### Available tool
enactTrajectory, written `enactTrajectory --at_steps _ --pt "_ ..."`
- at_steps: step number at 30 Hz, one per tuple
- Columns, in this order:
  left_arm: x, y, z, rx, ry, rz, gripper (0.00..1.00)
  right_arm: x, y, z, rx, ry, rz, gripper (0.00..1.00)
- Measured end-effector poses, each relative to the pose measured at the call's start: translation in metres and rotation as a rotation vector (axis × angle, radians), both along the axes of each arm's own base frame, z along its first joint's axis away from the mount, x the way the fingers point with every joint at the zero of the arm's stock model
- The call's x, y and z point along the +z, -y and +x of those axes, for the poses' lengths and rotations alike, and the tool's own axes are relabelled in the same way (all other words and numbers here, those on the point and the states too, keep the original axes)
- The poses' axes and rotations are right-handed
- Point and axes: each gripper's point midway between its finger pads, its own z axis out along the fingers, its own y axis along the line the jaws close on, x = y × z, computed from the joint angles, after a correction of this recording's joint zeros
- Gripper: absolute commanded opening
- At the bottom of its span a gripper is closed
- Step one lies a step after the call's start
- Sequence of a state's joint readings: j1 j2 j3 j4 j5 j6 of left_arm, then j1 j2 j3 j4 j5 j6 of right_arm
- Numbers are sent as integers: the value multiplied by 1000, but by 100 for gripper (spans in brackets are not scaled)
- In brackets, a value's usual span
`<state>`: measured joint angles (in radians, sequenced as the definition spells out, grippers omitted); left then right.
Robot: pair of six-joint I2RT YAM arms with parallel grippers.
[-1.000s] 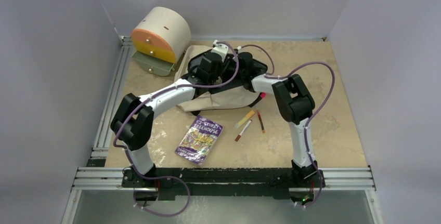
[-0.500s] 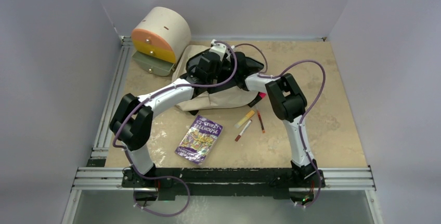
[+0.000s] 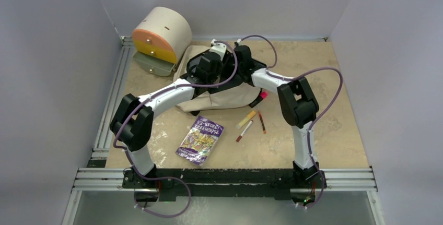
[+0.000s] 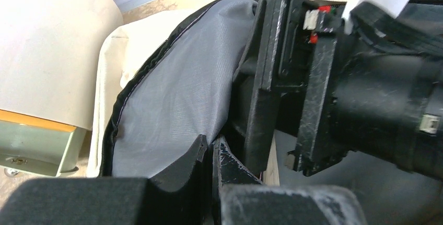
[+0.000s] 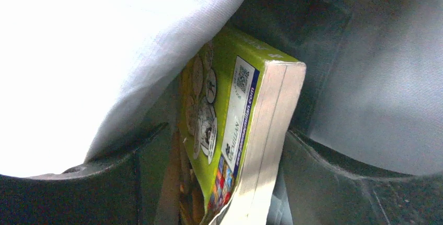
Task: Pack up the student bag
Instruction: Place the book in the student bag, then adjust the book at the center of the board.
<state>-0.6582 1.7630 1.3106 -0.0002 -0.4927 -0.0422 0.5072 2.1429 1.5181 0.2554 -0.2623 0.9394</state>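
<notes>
The bag (image 3: 230, 97) lies far-centre on the tabletop (image 3: 324, 105). The left end effector (image 4: 209, 149) is clenched on its rim; the right end effector (image 5: 224, 133) sits released around the green book (image 5: 245, 105). Withdraw it straight out, snagging nothing.

A robot test cell in a lab, not a home or a shop; plain pale walls (image 3: 52, 79) box in a stone-patterned tabletop (image 3: 324, 131); bare aluminium rails (image 3: 224, 175) frame its near and left edges; two white-and-black robot arms (image 3: 167, 94) are bolted to the near rail, trailing purple cables (image 3: 329, 79); a backpack (image 3: 230, 97), a paperback (image 3: 200, 139) and pens (image 3: 248, 123) lie on the tabletop.
</notes>
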Motion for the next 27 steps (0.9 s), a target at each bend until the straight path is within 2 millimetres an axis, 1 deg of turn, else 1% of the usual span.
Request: enactTrajectory --at_steps 6,9,13,17,18,20,21,22,24,26,27 --pt "-1 0 0 -5 -5 -2 0 15 27 5 -64 49 -114 76" --pt "-1 1 -1 -9 -7 -2 0 31 44 7 -105 91 -161 75" --pt "-3 3 -2 -25 -17 -4 1 54 74 -3 -162 141 -208 75" --pt "-11 9 -3 -54 -42 -7 17 87 100 -20 -214 211 -233 75" --pt "-12 11 -3 -61 -48 -8 23 95 107 -26 -227 228 -237 75" --pt "-16 15 -4 -78 -68 -15 47 112 120 -41 -248 264 -239 75" --pt "-17 16 -5 -83 -78 -19 51 118 124 -48 -252 276 -237 75" --pt "-18 18 -7 -93 -88 -24 55 124 130 -56 -260 292 -237 75" --pt "-17 22 -9 -109 -106 -38 58 129 140 -72 -266 305 -241 75" --pt "-13 27 -10 -125 -117 -60 60 127 151 -93 -259 299 -258 76" --pt "-11 29 -10 -130 -120 -68 60 126 153 -98 -257 296 -263 76"
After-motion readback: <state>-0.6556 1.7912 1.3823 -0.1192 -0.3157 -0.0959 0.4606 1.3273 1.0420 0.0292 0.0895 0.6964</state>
